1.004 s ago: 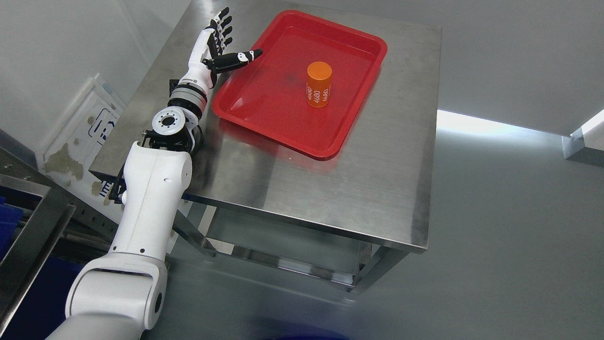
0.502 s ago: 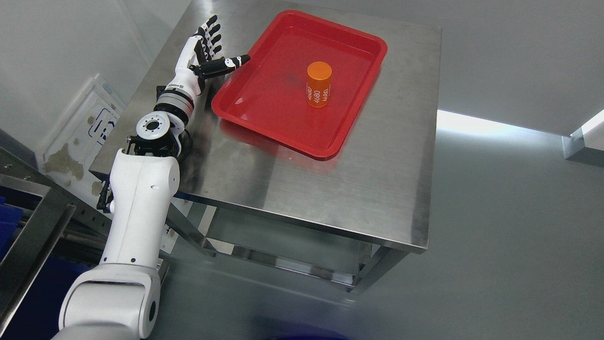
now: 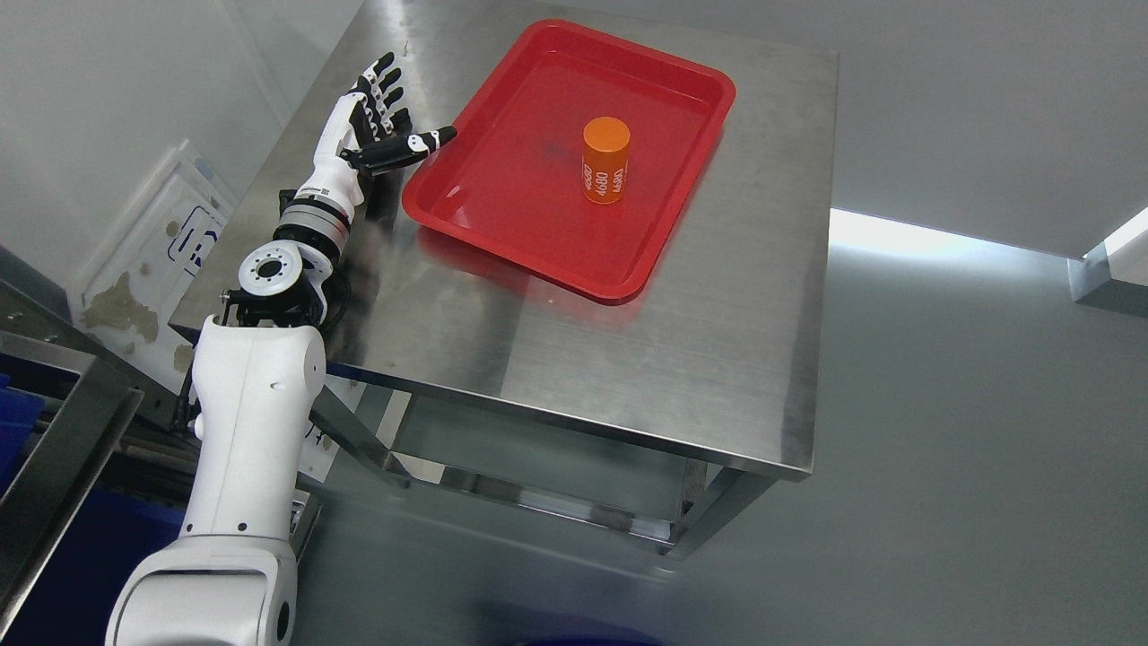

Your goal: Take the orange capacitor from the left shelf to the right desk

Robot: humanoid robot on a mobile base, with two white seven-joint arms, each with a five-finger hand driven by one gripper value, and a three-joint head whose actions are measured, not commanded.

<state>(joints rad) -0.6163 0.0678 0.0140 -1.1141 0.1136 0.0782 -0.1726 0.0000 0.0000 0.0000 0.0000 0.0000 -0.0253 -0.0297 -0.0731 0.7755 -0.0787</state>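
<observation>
Orange capacitor (image 3: 605,160) upright in red tray (image 3: 466,220) on desk (image 3: 628,359); left hand (image 3: 372,121) released, fingers spread, just left of tray. Risk: outstretched thumb clipping tray rim, toppling capacitor.

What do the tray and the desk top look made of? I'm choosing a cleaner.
Red tray: looks like glossy moulded plastic, with rounded corners and light glare. Desk top: apparently brushed stainless steel, with fine grain lines and dull reflections.

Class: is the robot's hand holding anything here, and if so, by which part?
Nothing: the left hand is open beside the red tray; the orange capacitor stands untouched.
</observation>
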